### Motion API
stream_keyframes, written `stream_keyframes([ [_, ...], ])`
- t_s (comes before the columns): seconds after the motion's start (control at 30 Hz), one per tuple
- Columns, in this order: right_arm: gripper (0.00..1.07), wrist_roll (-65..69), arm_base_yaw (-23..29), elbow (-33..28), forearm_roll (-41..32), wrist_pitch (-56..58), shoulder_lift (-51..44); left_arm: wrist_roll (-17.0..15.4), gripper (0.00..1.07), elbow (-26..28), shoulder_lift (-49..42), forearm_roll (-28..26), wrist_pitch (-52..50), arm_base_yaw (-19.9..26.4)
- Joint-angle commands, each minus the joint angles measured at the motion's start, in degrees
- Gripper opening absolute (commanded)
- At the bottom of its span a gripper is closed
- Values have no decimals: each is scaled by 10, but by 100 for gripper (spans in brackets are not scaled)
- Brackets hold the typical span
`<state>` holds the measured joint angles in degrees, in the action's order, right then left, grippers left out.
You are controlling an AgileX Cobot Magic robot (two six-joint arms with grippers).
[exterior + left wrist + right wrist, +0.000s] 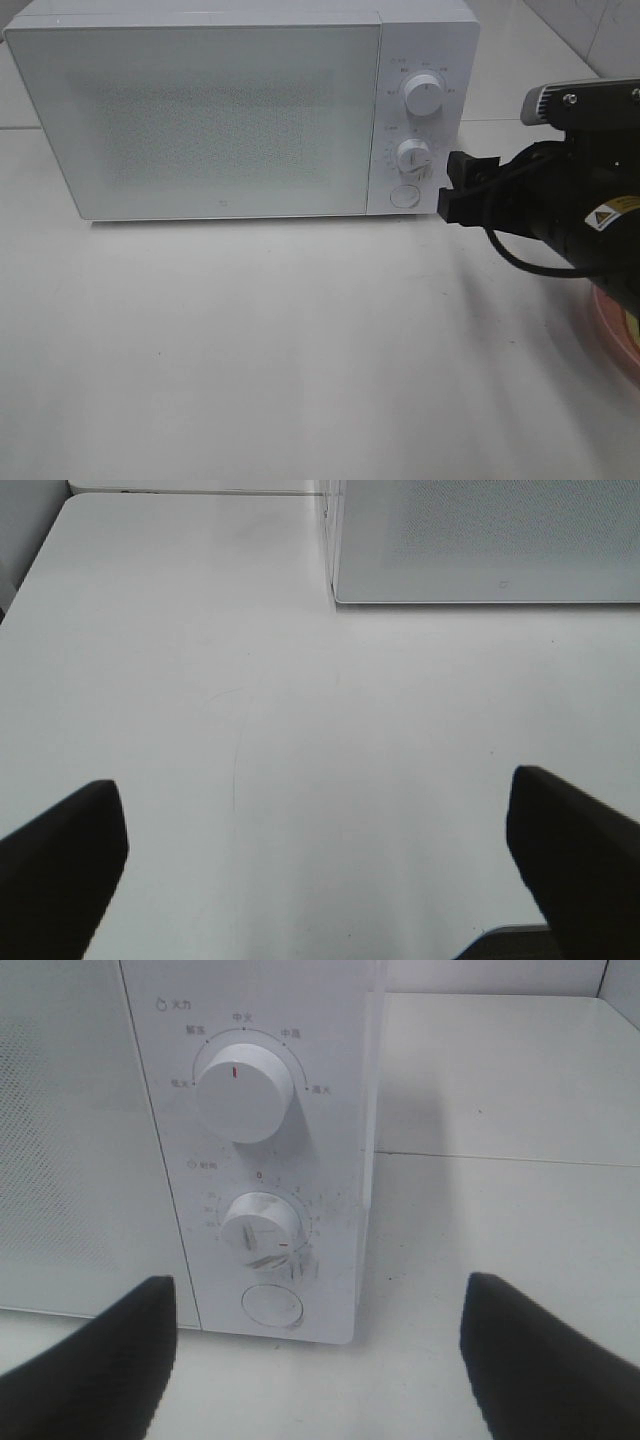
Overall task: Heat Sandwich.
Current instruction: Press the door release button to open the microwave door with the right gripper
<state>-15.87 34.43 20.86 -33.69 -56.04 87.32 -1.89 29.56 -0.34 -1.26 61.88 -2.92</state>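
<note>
Microwave [200, 110]: white, door shut, standing at the back of the table [300, 350]; control panel on its right end.
Upper knob [243, 1090]: red line points up at "中火"; "火力" with a small flame sign is printed above it. The other marks on the arc are too small to read with confidence.
Lower knob [262, 1225]: "0" at the top of its scale, fine numerals around it that I cannot read; red line points down and to the right.
Round button [274, 1305]: plain, no writing, directly below the lower knob.
Door mark: a tiny logo low on the door, illegible.
Arm label [604, 217]: yellow warning triangle on a white sticker on the right arm.
Right gripper [315, 1320]: jaws spread wide, nothing between them; it is near the panel, level with the lower knob.
Left gripper [315, 820]: jaws spread wide, empty, over bare table near the microwave's front lower corner.
Sandwich: cannot tell where it is; no view shows it clearly.
Pink plate [615, 320]: at the right frame edge, mostly hidden under the right arm.
Open room: broad bare tabletop in front of the door.
</note>
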Motion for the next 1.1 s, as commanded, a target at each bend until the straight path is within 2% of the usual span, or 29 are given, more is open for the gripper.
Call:
stream_keyframes([
  [0.03, 75, -28, 28, 1, -66, -56, 21, -1, 98, -1, -14, -1, -6, -3],
  [0.13, 75, -30, 57, 1, -104, -87, 41, -1, 98, -1, -14, -1, -6, -3],
  [0.47, 75, -29, 120, 2, -140, -104, 75, -1, 98, -1, -14, -1, -6, -3],
  [0.87, 75, 1, 125, 2, -147, -107, 75, -1, 98, -1, -14, -1, -6, -3],
  [1.1, 75, 171, 125, 1, -147, -106, 75, -1, 98, -1, -14, -1, -6, -3],
])
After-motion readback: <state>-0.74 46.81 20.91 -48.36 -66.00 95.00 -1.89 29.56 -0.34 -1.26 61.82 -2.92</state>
